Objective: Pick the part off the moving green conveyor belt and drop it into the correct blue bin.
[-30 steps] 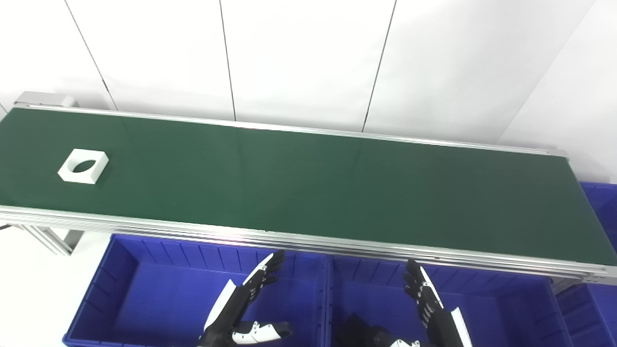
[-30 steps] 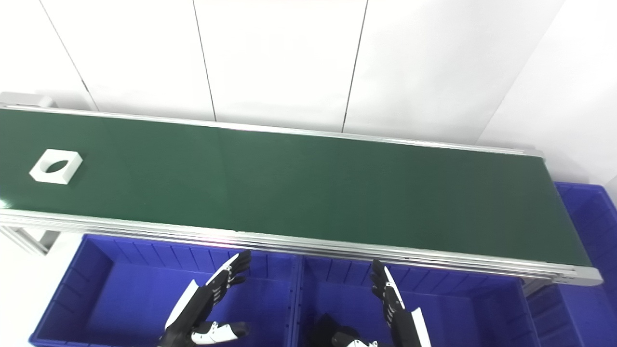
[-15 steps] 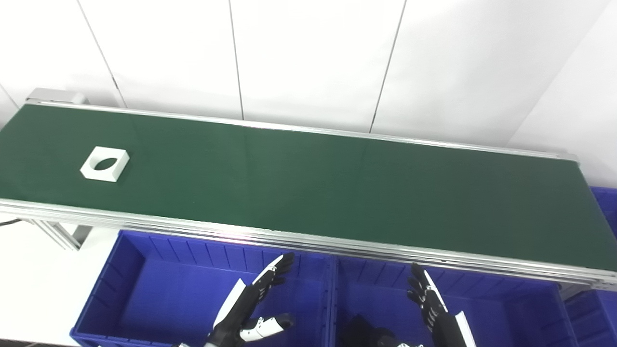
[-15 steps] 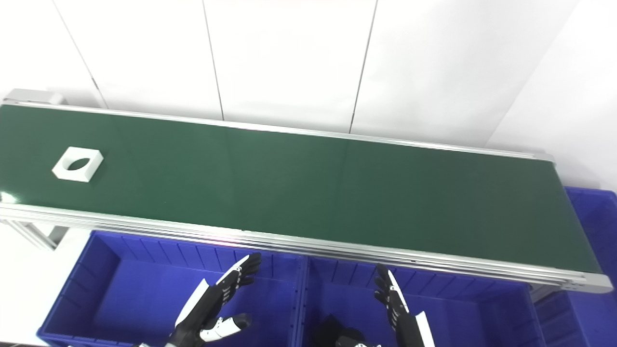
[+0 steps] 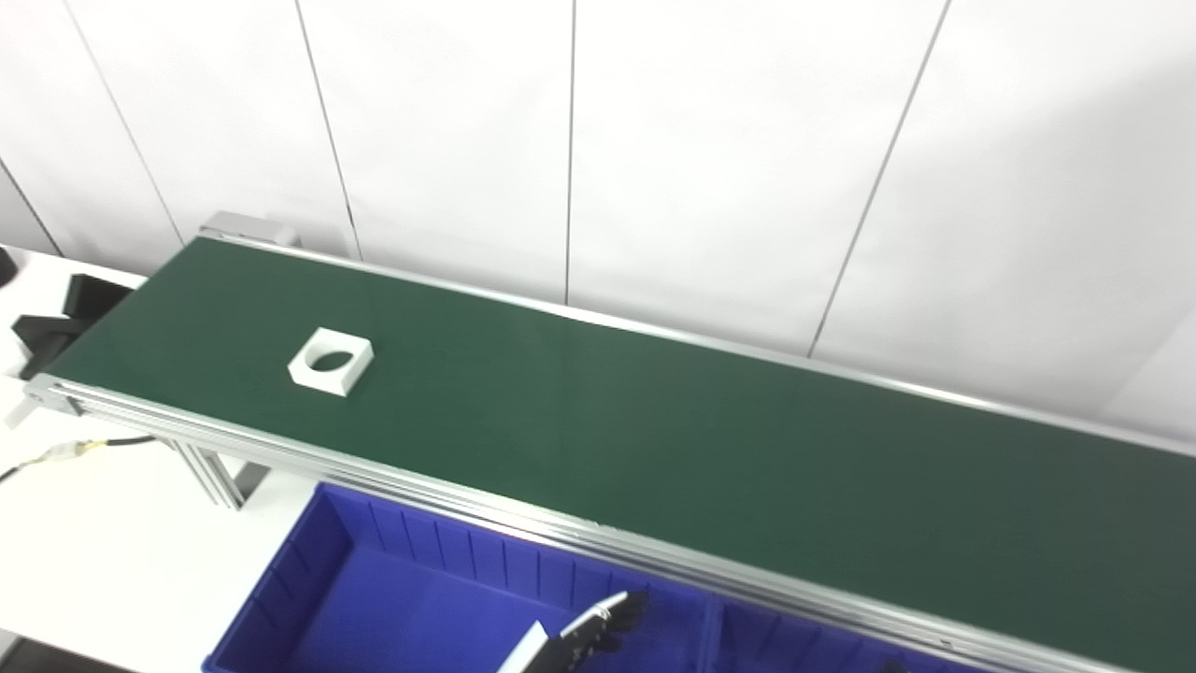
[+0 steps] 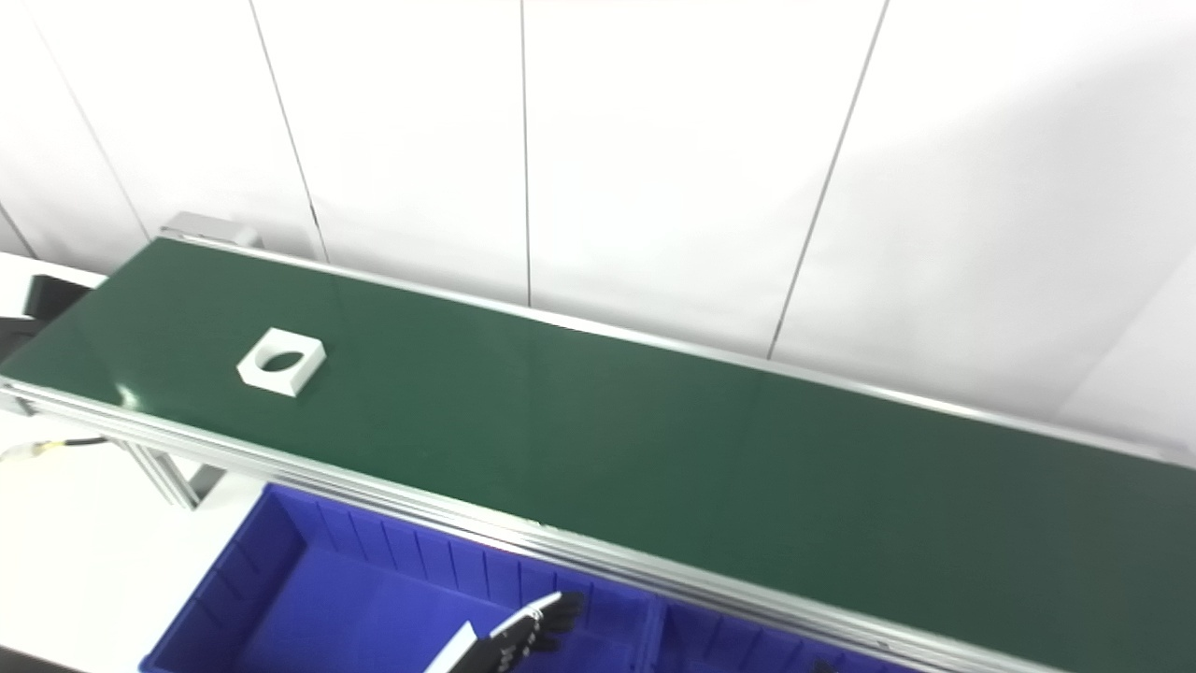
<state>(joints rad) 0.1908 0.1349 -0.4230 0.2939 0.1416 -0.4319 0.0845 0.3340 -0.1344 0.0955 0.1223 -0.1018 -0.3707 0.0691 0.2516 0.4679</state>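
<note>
A white square part with a round hole [image 5: 331,361] lies flat on the green conveyor belt [image 5: 673,449], near its left end. It also shows in the right eye view [image 6: 281,361]. My left hand [image 5: 598,628] shows only as outstretched black fingers at the bottom edge, over the left blue bin [image 5: 392,598]. It holds nothing and is far from the part. My right hand is out of the picture. A second blue bin [image 5: 757,645] starts right of the divider.
The belt's aluminium rail [image 5: 448,491] runs between the bins and the belt. A frame leg [image 5: 220,472], a cable [image 5: 75,451] and a black object [image 5: 56,318] are at the far left. White wall panels stand behind.
The camera has turned left and up, so the whole picture shifted right and down. Both hands slid toward the bottom edge; the right one left the picture. The part crept slightly right along the belt.
</note>
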